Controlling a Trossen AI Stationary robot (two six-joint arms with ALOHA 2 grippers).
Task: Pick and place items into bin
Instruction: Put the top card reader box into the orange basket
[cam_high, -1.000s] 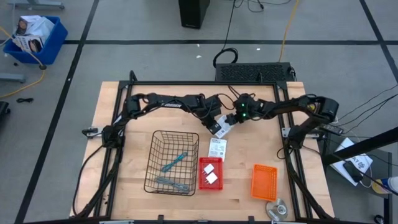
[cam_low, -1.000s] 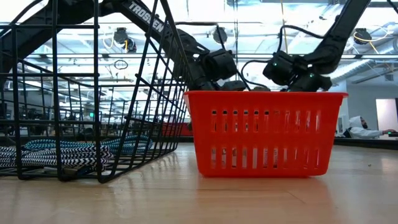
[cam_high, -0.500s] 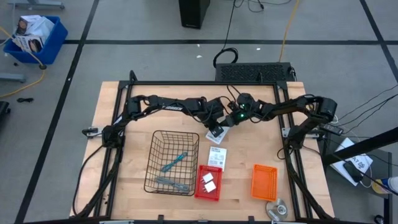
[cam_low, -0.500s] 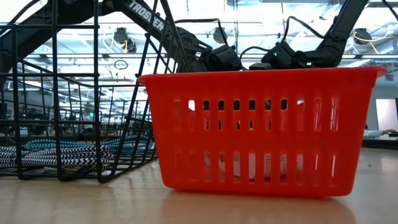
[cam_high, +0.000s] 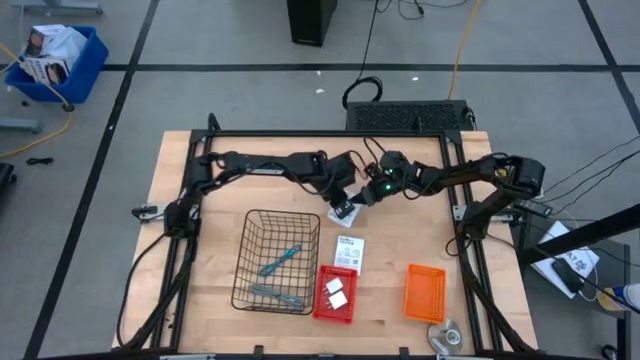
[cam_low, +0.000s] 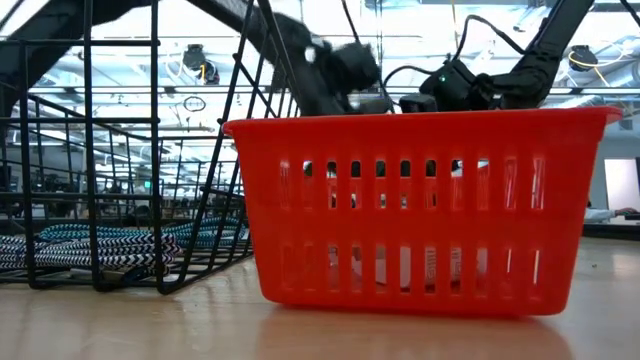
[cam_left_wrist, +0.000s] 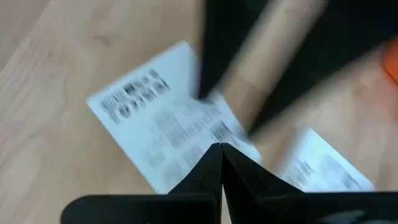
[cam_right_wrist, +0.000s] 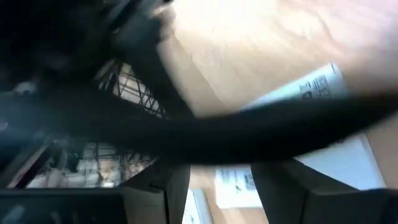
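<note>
Overhead, both arms meet near the table's middle: the left gripper (cam_high: 347, 207) hovers above a white card (cam_high: 342, 211), with the right gripper (cam_high: 372, 193) just beside it. A second card (cam_high: 349, 251) lies apart on the wood, above the red bin (cam_high: 318, 305), which holds two white blocks (cam_high: 336, 292). One teal tool and one grey tool lie in the wire basket (cam_high: 246, 262). An orange bin (cam_high: 424, 293) stands well to the right.

Level with the table, the red bin fills the picture and hides the cards entirely; only the arms show above its rim.

From the left wrist, the fingers (cam_left_wrist: 211, 171) come together to a point at the card's edge, shut above it, not pinching it. To lift cleanly, I judge the card should be gripped firmly by its edge and raised without dragging the neighbouring card.

From the right wrist, the fingers (cam_right_wrist: 283, 186) stand apart, holding nothing, with cards visible beyond. The left wrist view shows that openness too.
</note>
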